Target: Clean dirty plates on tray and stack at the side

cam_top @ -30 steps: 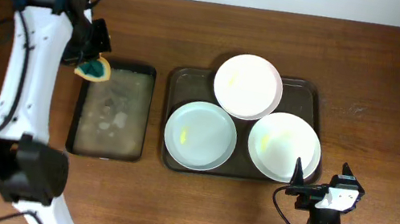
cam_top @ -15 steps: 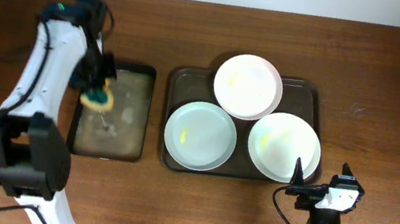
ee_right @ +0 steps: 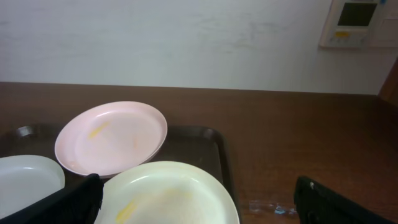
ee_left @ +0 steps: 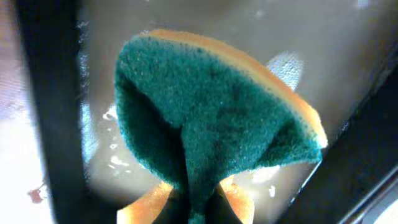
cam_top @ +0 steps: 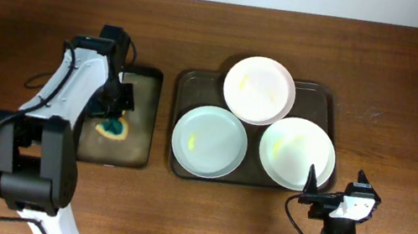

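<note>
Left tool (cam_top: pixel 113 118) is clenched on the green-and-yellow sponge (ee_left: pixel 211 118), holding it folded and low in the wet small black tray (cam_top: pixel 135 154), centre left. That looks like soaking before any wiping. The arm reaches up from lower left, wrist tipped down. All three plates (cam_top: pixel 259 90) sit on the brown tray (cam_top: pixel 191 82) at centre, with yellow smears showing and none stacked. Right tool (cam_top: pixel 336 179) hangs released, lower right, above the desk (cam_top: pixel 416 101).
</note>
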### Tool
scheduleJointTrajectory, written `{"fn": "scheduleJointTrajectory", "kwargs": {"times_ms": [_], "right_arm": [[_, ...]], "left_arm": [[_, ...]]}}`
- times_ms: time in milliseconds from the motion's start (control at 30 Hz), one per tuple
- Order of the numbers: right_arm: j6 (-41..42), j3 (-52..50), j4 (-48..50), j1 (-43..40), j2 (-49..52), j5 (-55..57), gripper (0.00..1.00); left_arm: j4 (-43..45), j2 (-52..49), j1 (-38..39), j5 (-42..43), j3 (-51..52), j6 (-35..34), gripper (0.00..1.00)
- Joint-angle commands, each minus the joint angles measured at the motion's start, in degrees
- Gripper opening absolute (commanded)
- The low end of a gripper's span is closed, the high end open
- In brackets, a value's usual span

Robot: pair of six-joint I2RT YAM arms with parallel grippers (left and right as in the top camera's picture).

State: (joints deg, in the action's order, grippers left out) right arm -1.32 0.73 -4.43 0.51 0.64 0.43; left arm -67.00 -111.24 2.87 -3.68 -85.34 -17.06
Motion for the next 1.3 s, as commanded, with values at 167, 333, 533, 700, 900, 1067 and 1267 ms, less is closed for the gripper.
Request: {"fn": "scheduleJointTrajectory", "kwargs": {"times_ms": [167, 333, 533, 700, 900, 1067, 1267], "right_arm": [[0.24, -0.42, -0.24, -0.26, -0.44, 0.28, 0.98], [0.24, -0.42, -0.24, -0.26, -0.44, 0.28, 0.98], [0.24, -0.42, -0.24, -0.26, -0.44, 0.28, 0.98], [0.24, -0.42, -0.24, -0.26, -0.44, 0.28, 0.98], [0.24, -0.42, -0.24, -0.26, -0.44, 0.28, 0.98], [0.24, -0.42, -0.24, -0.26, -0.44, 0.28, 0.98], [0.24, -0.42, -0.24, -0.26, -0.44, 0.28, 0.98]], "left_arm": [[-9.84, 9.09, -0.9, 0.57, -20.33, 0.9, 0.0], [2.54, 7.26, -0.57, -0.44, -2.16, 0.87, 0.0], [6.32, 5.88, -0.92, -0.72, 4.02, 4.37, 0.0], [-9.31, 9.14, -1.11, 1.09, -20.0, 5.14, 0.0], [-12.11, 12.94, -0.15, 15.39, -30.58, 4.79, 0.0], [-12.7, 12.15, 5.86, 20.44, -26.18, 1.9, 0.0], [1.49, 10.69, 15.39, 20.44, -7.8, -4.39, 0.0]]}}
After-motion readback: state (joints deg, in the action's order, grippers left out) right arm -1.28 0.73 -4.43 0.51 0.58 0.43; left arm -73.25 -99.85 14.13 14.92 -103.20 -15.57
